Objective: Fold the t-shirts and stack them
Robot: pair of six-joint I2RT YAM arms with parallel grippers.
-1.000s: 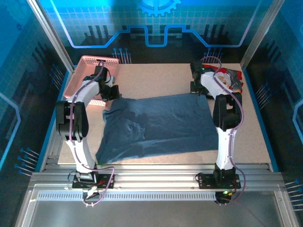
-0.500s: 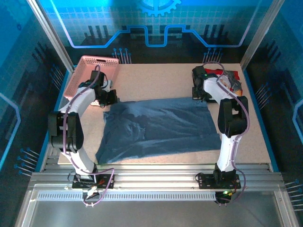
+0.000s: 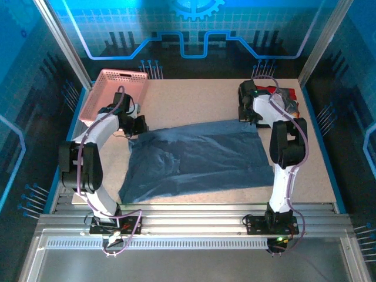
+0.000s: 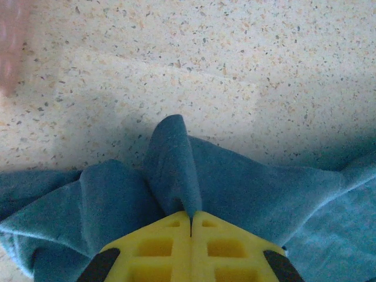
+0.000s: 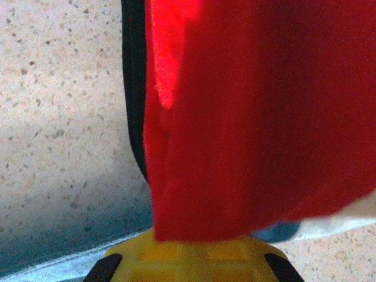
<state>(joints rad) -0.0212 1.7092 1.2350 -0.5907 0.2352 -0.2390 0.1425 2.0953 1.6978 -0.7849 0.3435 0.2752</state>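
Note:
The slate-blue t-shirt [image 3: 200,155] lies spread and wrinkled across the middle of the table. My left gripper [image 3: 136,124] is at its far left corner. In the left wrist view that gripper [image 4: 191,218] is shut on a raised fold of the blue cloth [image 4: 173,158]. My right gripper [image 3: 249,117] is at the shirt's far right corner. The red and black t-shirt [image 3: 285,97] lies folded just behind it. In the right wrist view red cloth [image 5: 252,117] hangs over the fingertips of the right gripper [image 5: 191,238], whose yellow fingers stand together, and a bit of blue cloth [image 5: 282,232] peeks out beside them.
A pink lattice basket [image 3: 114,88] stands at the far left corner, close behind the left gripper. The speckled tabletop [image 3: 194,100] lies bare behind the blue shirt. Metal frame posts and blue walls surround the table.
The left arm has drawn back toward me with the shirt's corner. The right gripper has shifted slightly, and the shirt's far edge now lies a little nearer.

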